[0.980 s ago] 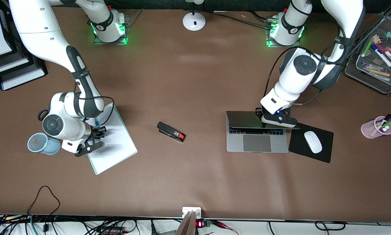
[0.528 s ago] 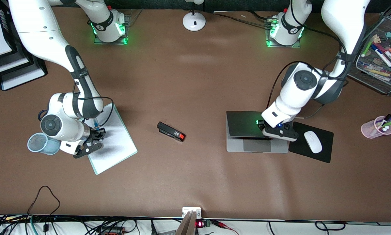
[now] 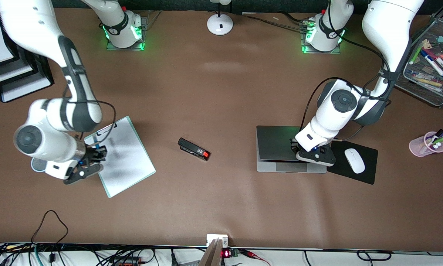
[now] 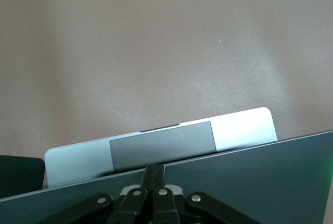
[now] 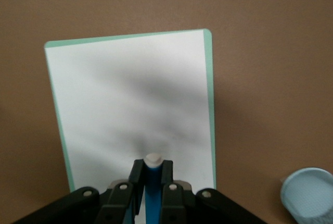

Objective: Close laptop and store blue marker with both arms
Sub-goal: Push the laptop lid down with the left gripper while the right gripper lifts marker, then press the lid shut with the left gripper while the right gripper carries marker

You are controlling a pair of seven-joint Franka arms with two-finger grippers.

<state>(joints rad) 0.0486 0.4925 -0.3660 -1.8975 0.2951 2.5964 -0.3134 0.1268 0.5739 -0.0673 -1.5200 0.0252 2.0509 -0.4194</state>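
Observation:
The silver-grey laptop (image 3: 280,167) lies toward the left arm's end of the table. Its dark lid (image 3: 275,142) is only partly lowered, and only a strip of base with the trackpad (image 4: 161,143) shows past the lid edge. My left gripper (image 3: 295,147) rests on the lid near that edge, its fingers (image 4: 154,171) shut together and empty. My right gripper (image 3: 95,153) is shut on the blue marker (image 5: 152,187), white end (image 5: 153,160) pointing outward. It holds the marker above the edge of the green-rimmed clipboard (image 3: 123,155).
A blue mesh cup (image 5: 309,193) stands beside the clipboard, mostly hidden under the right arm in the front view. A black stapler (image 3: 193,149) lies mid-table. A white mouse (image 3: 354,160) sits on a black pad (image 3: 367,173). There are also a pink pen cup (image 3: 426,144) and a wire tray (image 3: 428,92).
The left gripper pushed the laptop lid further down, but it is still partly open. The right gripper rose with the marker and shifted toward the blue mesh cup.

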